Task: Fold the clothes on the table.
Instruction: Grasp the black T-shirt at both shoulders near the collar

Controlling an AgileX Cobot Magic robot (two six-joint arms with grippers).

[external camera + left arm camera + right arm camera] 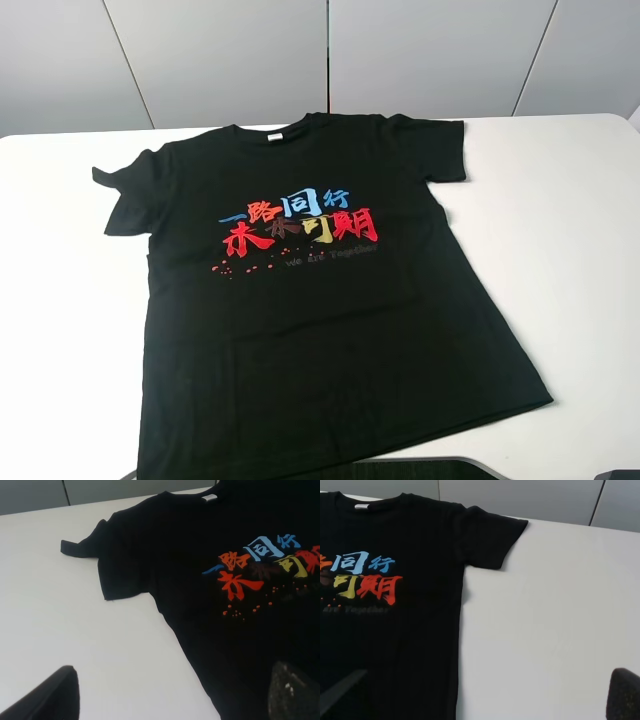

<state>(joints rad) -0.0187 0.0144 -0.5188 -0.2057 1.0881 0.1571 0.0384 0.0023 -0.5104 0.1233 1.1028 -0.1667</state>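
The clothes are one black T-shirt (320, 310) lying flat and face up on the white table (570, 250), collar at the far side, hem at the near edge. Red, blue and yellow characters (300, 225) cross the chest, and a small white neck label (274, 137) shows. The left sleeve (130, 195) is slightly crumpled; the right sleeve (440, 150) lies flat. My left gripper (175, 672) is open and empty, hovering over the shirt's left side edge (165, 615). My right gripper (490, 675) is open and empty over the shirt's right side edge (460, 630).
Grey wall panels (320, 55) stand behind the table's far edge. Bare white tabletop lies to the left (60, 320) and right of the shirt. Dark robot parts (420, 468) show at the near edge of the exterior view.
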